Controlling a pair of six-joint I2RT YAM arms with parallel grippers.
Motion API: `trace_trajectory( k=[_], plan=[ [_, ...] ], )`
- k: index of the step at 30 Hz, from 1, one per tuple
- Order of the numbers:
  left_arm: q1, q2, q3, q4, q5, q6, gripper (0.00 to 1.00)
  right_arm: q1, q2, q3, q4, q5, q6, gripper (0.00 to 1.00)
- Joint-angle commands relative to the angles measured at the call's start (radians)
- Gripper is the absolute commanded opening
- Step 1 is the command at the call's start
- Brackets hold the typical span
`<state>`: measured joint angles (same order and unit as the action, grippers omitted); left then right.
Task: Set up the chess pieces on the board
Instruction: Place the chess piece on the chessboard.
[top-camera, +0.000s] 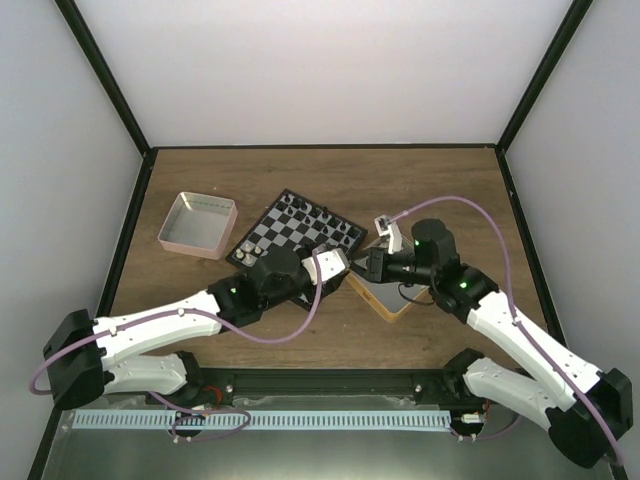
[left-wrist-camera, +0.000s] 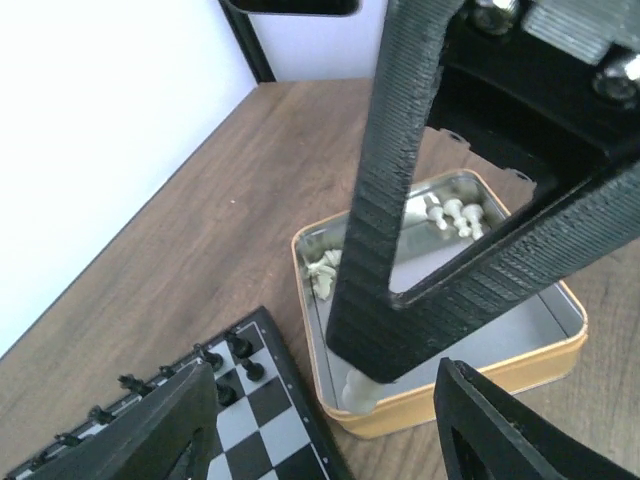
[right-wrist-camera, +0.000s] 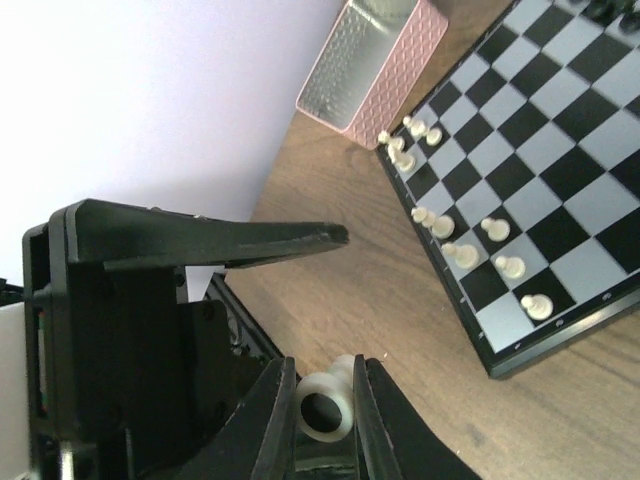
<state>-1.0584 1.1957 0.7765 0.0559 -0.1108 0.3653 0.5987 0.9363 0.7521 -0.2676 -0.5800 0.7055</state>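
- Top view: the board lies tilted, between a pink tray and a tin. The left gripper and the right gripper crowd its near right corner. Behind the board is bare table.
- Left wrist: the left gripper stands wide open, its fingers cut off by the lower edge. The right gripper hides the tin's middle. Loose pieces lie in the tin, just beside the board's corner.
- Right wrist: the right gripper is clamped on a cream piece, whose form is hard to make out. More pieces stand along the board's edge. The board is cut off at the right.
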Motion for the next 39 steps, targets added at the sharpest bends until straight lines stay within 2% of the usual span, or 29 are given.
trace_trajectory(
  k=[1, 5, 8, 14, 17, 21, 23, 34, 39],
  plan=[
    [0.001, -0.012, 0.025, -0.015, -0.040, -0.200, 0.66, 0.003, -0.048, -0.036, 0.094, 0.109, 0.040, 0.11],
    [0.018, -0.077, -0.009, 0.012, -0.042, -0.395, 0.74, 0.003, -0.068, -0.059, 0.171, 0.166, 0.048, 0.11],
    [0.069, -0.112, 0.026, -0.045, -0.003, -0.575, 0.75, 0.003, -0.086, -0.071, 0.237, 0.189, 0.051, 0.11],
    [0.178, -0.168, 0.080, -0.044, 0.200, -0.984, 0.77, 0.003, -0.088, -0.077, 0.382, 0.131, 0.031, 0.10],
    [0.235, -0.171, 0.072, 0.060, 0.353, -1.212, 0.77, 0.003, -0.077, -0.078, 0.463, 0.067, 0.010, 0.11],
    [0.283, -0.136, 0.042, 0.268, 0.520, -1.435, 0.77, 0.003, -0.051, -0.076, 0.578, -0.024, 0.005, 0.11],
    [0.292, -0.123, 0.043, 0.298, 0.556, -1.488, 0.75, 0.003, -0.039, -0.069, 0.625, -0.061, 0.005, 0.10],
    [0.312, -0.100, 0.027, 0.417, 0.612, -1.582, 0.47, 0.003, 0.026, -0.020, 0.734, -0.125, -0.078, 0.10],
    [0.319, -0.110, 0.010, 0.424, 0.595, -1.597, 0.41, 0.003, 0.035, -0.014, 0.762, -0.113, -0.081, 0.10]
  ],
)
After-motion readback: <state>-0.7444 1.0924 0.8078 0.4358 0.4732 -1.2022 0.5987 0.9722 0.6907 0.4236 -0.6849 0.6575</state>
